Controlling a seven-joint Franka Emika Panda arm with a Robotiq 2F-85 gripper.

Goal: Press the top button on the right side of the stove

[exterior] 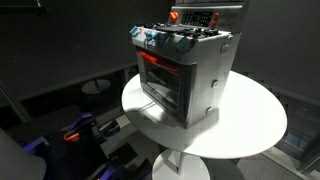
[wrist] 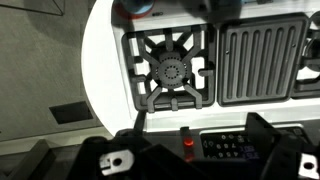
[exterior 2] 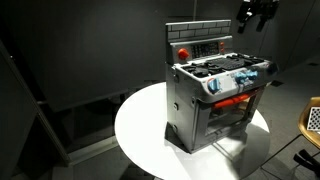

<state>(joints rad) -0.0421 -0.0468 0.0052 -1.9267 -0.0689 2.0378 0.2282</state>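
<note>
Gripper [exterior 2: 255,12] above the toy stove [exterior 2: 215,95], jaws wide.
Wrist view alone shows burner grate [wrist: 170,70] and griddle [wrist: 258,62] beyond the jaws, perhaps a red button [wrist: 186,145] between them.

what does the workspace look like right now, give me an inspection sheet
surface: round white table, carrying the stove
job's things: boxy silver-metal toy stove with blue-and-red knobs and a grey back panel, upright, untouched
clutter: nothing seen
grippers: black pincer hangs above the stove, apart from it; fingers spread wide in the wrist view
cables: nothing seen
surroundings: dark walls; blue objects low beside the table, too blurred to name
</note>
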